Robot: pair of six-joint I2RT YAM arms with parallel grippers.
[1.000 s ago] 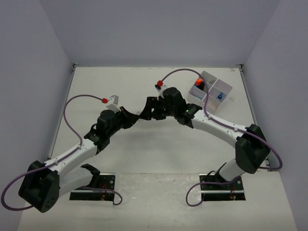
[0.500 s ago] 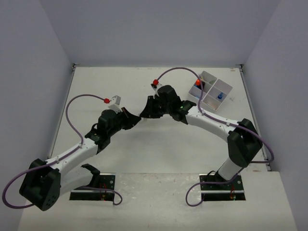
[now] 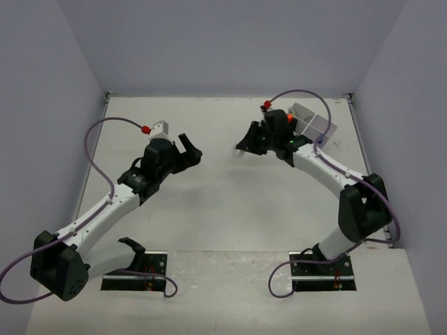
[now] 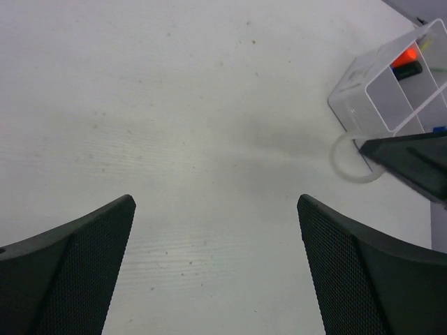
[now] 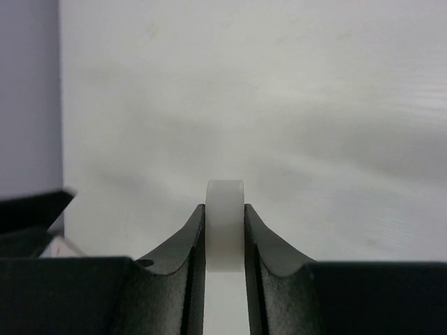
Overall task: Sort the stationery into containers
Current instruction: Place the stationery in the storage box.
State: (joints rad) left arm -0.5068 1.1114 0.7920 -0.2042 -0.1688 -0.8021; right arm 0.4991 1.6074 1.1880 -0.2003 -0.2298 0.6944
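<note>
The clear tape roll stands on edge between the fingers of my right gripper, which is shut on it above the bare table. From above, that gripper hangs just left of the white divided tray. The left wrist view shows the tape roll as a pale ring beside the tray. An orange-capped highlighter lies in one compartment. My left gripper is open and holds nothing, with bare table between its wide-spread fingers.
The right arm covers part of the tray in the top view. A blue item shows at the edge of another compartment. Grey walls close in the table at the back and on both sides.
My left gripper has opened and drawn back to the left. The right gripper has shut on the tape roll and carried it right, toward the tray.
</note>
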